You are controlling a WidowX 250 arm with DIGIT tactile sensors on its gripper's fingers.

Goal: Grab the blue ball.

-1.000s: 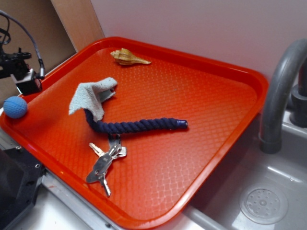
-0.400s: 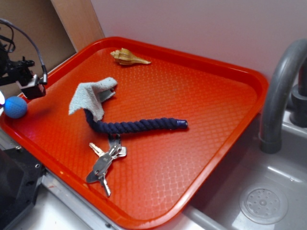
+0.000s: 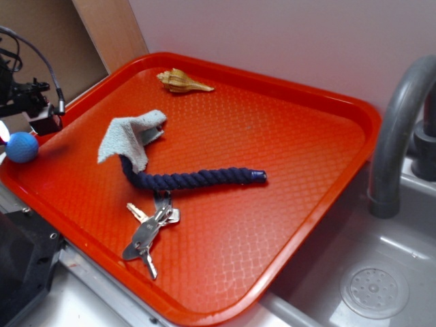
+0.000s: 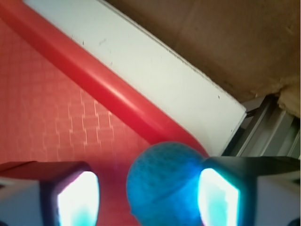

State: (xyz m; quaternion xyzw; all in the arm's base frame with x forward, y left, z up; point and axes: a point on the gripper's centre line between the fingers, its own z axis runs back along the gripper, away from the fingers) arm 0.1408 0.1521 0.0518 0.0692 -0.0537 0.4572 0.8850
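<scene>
The blue ball point(image 4: 167, 183) sits in the red tray's point(image 4: 113, 94) corner by its raised rim. The gripper point(image 4: 148, 195) stands spread around it: one finger touches the ball, the other has bare tray floor between.

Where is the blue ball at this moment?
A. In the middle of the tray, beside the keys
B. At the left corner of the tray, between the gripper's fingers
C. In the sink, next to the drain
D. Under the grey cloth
B: the blue ball sits by the corner rim of the red tray, between the fingers of the gripper, touching one pad with a gap to the other.
</scene>
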